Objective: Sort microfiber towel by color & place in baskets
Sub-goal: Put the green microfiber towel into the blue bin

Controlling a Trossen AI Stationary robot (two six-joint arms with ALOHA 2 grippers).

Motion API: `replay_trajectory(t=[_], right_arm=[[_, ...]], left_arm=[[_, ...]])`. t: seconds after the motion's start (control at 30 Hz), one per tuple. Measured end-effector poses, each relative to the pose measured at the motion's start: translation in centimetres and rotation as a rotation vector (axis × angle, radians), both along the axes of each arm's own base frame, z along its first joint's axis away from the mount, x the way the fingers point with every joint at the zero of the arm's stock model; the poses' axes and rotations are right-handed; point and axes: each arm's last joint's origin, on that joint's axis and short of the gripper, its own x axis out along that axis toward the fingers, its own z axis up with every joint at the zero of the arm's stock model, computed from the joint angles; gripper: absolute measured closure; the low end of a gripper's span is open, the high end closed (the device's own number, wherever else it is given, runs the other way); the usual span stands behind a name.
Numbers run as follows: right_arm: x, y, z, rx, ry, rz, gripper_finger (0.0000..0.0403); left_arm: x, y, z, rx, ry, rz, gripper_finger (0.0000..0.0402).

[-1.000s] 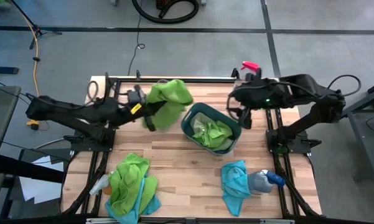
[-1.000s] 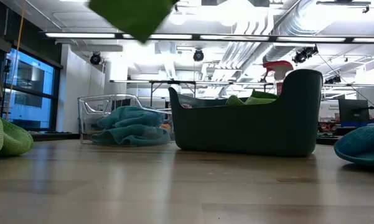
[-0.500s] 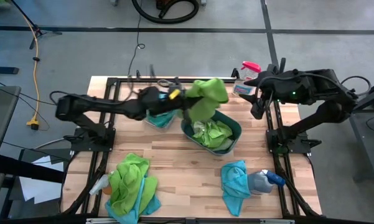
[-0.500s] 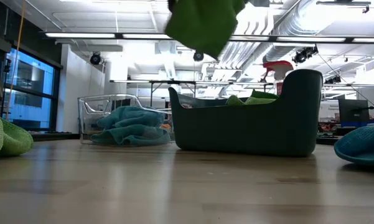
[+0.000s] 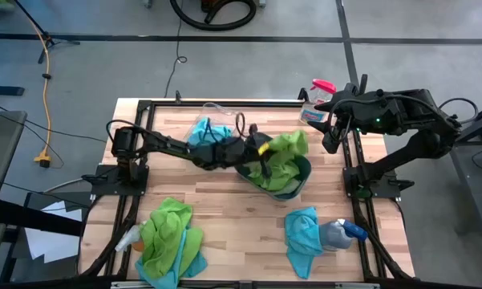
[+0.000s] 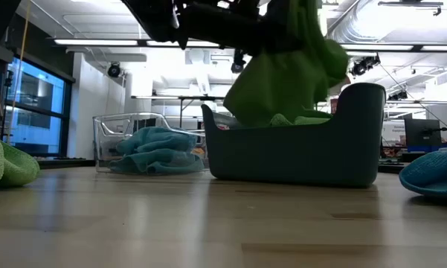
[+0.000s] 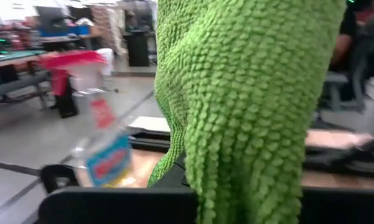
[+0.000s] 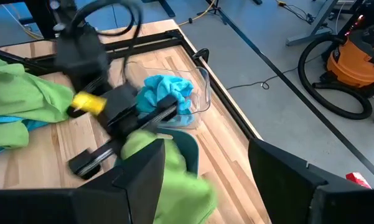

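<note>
Left gripper (image 5: 266, 152) clamped on a green towel (image 5: 287, 150), held above the dark basket (image 5: 303, 172); cloth draped down to the green towels already inside. Towel filling most of the left wrist view (image 7: 249, 106), with a pink-topped spray bottle (image 7: 96, 124) beyond it. Left arm stretched across the table from the left side, passing over the clear basket (image 5: 199, 131), which holds blue towels (image 5: 207, 131). In the low view, hanging towel (image 6: 286, 71) just above the dark basket's rim (image 6: 297, 152), clear basket (image 6: 145, 141) beside it.

Right gripper (image 5: 330, 136) with fingers partly open, holding nothing, raised near the table's far right corner, well apart from the baskets; pink-topped bottle (image 5: 315, 104) just beside it.

Near edge of table (image 5: 232, 217): heap of green over blue towels (image 5: 170, 237) at the left, with a bottle (image 5: 128, 238) against it; blue towel (image 5: 303, 233) at the right, touching a blue-topped bottle (image 5: 341, 233). Black frame (image 5: 357, 185) along both table sides.
</note>
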Motion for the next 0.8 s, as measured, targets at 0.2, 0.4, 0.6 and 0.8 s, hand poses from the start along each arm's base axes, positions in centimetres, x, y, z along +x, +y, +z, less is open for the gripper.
replay_trajectory(t=[0.2,0.4,0.6,0.8], right_arm=[[0.0,0.0,0.0,0.0,0.0,0.0,0.0174],[0.0,0.0,0.0,-0.01,0.002,0.007,0.0174],[0.1,0.0,0.0,-0.014,0.001,0.01,0.0174],[0.1,0.0,0.0,-0.024,0.004,0.009,0.0174]], left_arm=[[0.0,-3.2,-2.6,0.044,0.207,-0.045,0.0401],[-0.7,-1.8,-4.5,-0.173,0.355,0.048,0.0401],[0.0,1.6,-3.0,-0.507,0.449,0.036,0.0401],[1.1,3.1,-2.7,-0.568,0.73,0.033,0.0401]])
